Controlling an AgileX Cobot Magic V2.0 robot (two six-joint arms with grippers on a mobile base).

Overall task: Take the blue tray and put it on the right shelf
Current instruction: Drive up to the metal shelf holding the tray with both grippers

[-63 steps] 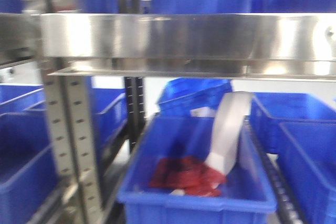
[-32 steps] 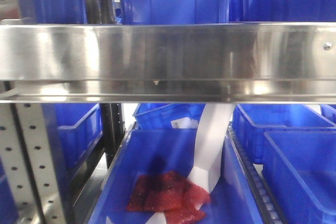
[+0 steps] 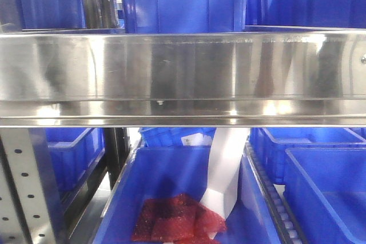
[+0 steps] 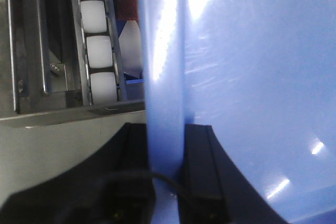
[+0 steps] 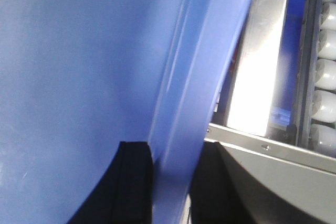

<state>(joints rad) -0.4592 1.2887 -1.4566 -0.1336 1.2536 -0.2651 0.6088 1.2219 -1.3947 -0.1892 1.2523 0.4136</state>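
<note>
Fingers of the left gripper (image 4: 165, 132) are pinching the blue tray (image 4: 252, 77). The right gripper (image 5: 171, 150) is clamping its rim too.

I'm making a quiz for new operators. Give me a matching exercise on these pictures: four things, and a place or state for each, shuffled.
1 blue tray
2 shelf rail
3 red netting
4 white rollers

A lies in a deep bin
B rim pinched by left gripper and right gripper
C lined up in a row
D shiny steel across the front view

Pairs: 1-B, 2-D, 3-A, 4-C
</note>
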